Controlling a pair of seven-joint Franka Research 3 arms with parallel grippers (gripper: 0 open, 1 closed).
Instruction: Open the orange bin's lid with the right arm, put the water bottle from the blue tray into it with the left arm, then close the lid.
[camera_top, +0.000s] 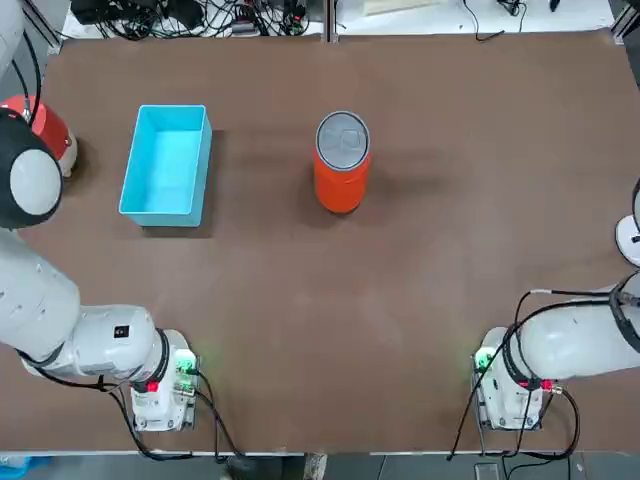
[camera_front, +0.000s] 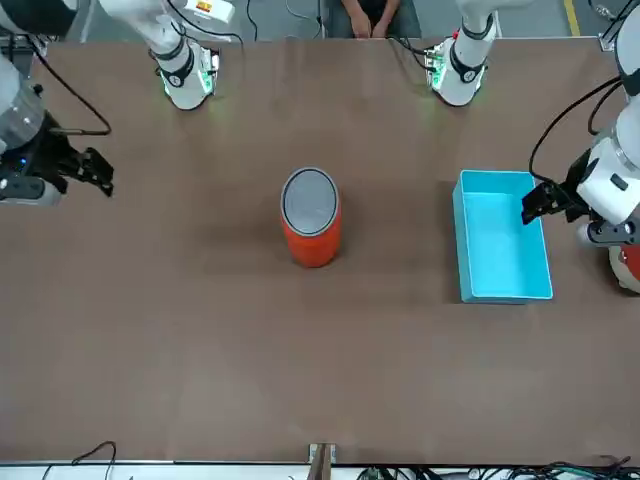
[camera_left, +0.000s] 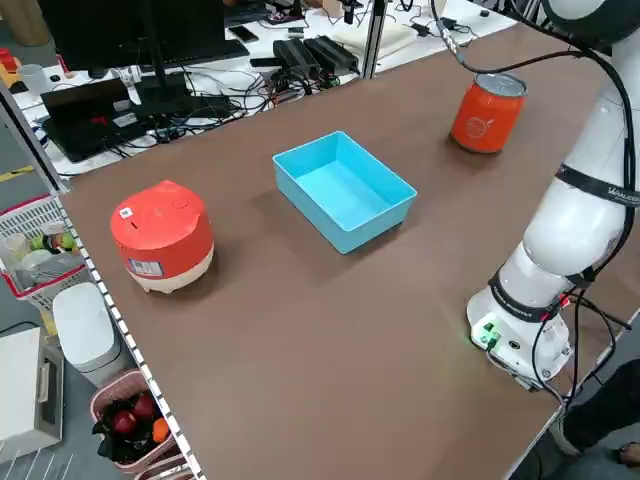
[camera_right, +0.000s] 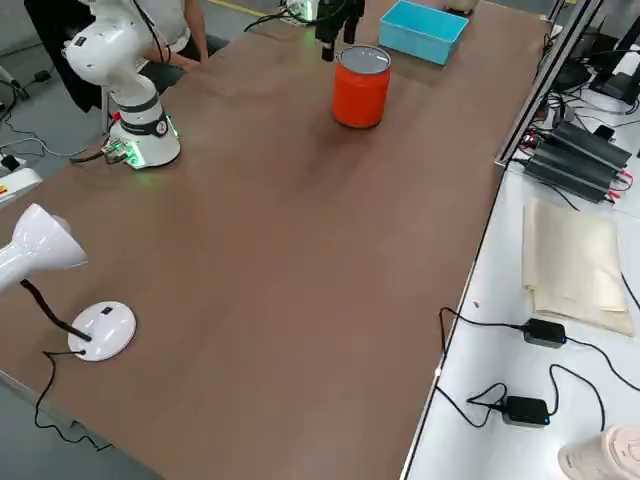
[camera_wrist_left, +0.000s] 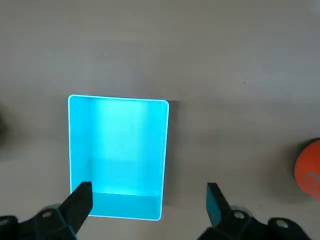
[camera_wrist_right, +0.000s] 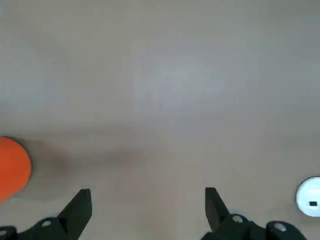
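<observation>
Orange bin (camera_top: 341, 186) upright on worktop (camera_top: 400, 330), lid (camera_top: 342, 141) seated on top. Blue tray (camera_top: 165, 165), well apart, shows no bottle; bottle out of sight, probably inside bin. Left gripper (camera_wrist_left: 149, 186), above tray area, fingers apart, nothing held; right gripper (camera_wrist_right: 148, 192), off to bin's right, likewise spread and unladen. Chief risk: needless second reach, prompted by hidden bottle, tipping bin or dislodging lid.
</observation>
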